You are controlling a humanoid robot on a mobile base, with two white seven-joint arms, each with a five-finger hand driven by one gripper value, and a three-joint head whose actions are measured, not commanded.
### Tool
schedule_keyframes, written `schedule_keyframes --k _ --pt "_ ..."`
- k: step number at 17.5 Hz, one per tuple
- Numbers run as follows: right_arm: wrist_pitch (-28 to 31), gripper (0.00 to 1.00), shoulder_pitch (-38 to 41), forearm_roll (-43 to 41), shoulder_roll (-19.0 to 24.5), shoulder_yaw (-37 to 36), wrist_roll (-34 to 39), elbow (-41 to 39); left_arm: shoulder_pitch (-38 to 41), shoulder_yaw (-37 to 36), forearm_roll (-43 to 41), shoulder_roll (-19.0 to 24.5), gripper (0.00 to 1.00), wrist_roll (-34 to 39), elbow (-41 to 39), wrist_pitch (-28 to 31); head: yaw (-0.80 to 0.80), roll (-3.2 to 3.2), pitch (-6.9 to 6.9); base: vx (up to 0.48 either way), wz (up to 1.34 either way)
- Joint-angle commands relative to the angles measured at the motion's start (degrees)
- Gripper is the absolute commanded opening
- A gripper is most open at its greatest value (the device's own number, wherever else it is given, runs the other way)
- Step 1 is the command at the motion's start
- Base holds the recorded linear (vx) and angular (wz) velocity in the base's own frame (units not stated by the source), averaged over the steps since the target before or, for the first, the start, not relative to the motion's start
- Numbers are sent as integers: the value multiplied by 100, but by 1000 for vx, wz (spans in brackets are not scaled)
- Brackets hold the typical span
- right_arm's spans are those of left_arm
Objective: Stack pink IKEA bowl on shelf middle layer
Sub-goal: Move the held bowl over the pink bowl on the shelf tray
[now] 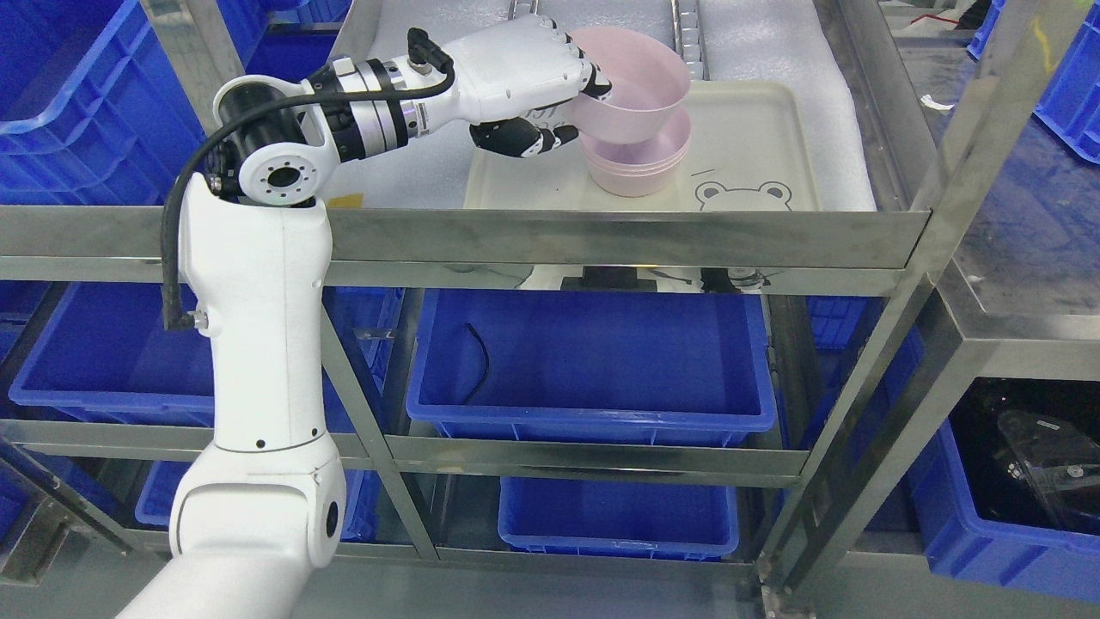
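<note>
The left hand [550,94] gripped the pink bowl [634,82] by its rim, tilted over the stack [638,163]. Released crooked, it could jam or slide off

On the shelf [601,236], a tray [756,155] lies right of the left hand [524,82]. A stack of bowls [640,163] sits at the tray's middle, a tilted bowl [640,90] held over it. Below, a bin [593,365] sits on the next layer, another bin [619,516] beneath it.
</note>
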Motion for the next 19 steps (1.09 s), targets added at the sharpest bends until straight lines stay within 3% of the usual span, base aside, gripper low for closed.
schedule_keyframes --k 1,4,19 --pt "3 100 3 4 -100 26 4 -100 -277 -476 -221 38 2 190 1087 0 0 0 0 7 11" --pt "3 100 3 4 -100 26 4 -100 -365 -759 -334 11 2 252 1299 0 0 0 0 -6 -27" --pt "3 100 3 4 -100 26 4 -100 -514 -786 -801 -15 3 612 1747 0 0 0 -1 1 -2"
